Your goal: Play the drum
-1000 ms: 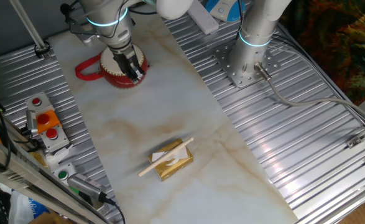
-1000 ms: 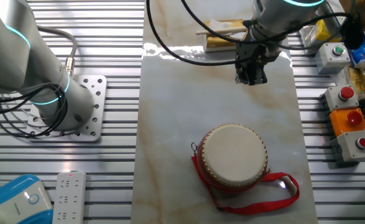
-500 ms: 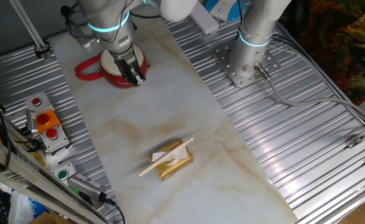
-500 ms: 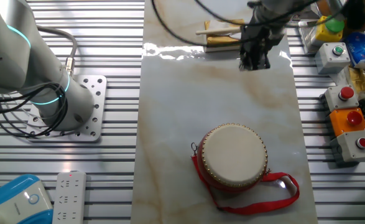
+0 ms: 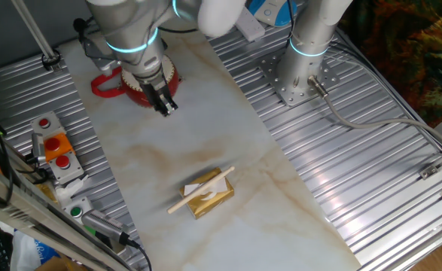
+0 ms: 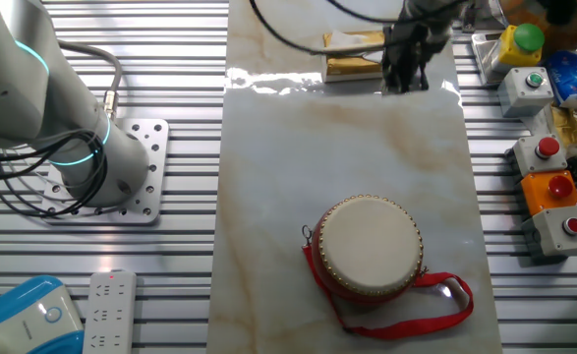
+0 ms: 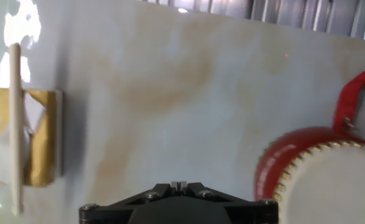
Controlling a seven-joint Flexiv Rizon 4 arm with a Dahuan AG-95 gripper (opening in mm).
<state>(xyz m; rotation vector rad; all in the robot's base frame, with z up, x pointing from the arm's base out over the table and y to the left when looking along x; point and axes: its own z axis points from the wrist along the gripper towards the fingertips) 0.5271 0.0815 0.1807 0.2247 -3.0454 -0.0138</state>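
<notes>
From my station I see the counter [image 5: 205, 143], a pale marbled slab with faint tan stains, flanked by ribbed metal panels. My own arm's grey base [image 5: 302, 71] stands bolted on the metal panel beside the slab, with a glowing cyan ring on its column.

The drum [image 6: 370, 246] sits on the slab toward one end. It is small and round, with a red body, a flat cream-white head edged by a row of small studs, and a red looped strap [image 6: 406, 300] trailing onto the counter beside it. In the hand view the drum [image 7: 322, 177] fills the lower right corner, strap arching above it.

The end effector [image 5: 163, 102] hangs just past the drum's edge in one fixed view, fingers pointing down over bare slab. In the other fixed view the end effector [image 6: 404, 71] is near the far end of the slab, well apart from the drum. Its fingers are shut together; the hand view shows the black housing at the bottom edge.

At the slab's other end lies a gold rectangular block [image 5: 208, 196] with a pale wooden stick [image 5: 200, 190] resting across its top. Button boxes [image 6: 548, 192] with red and green buttons sit on the side panel.
</notes>
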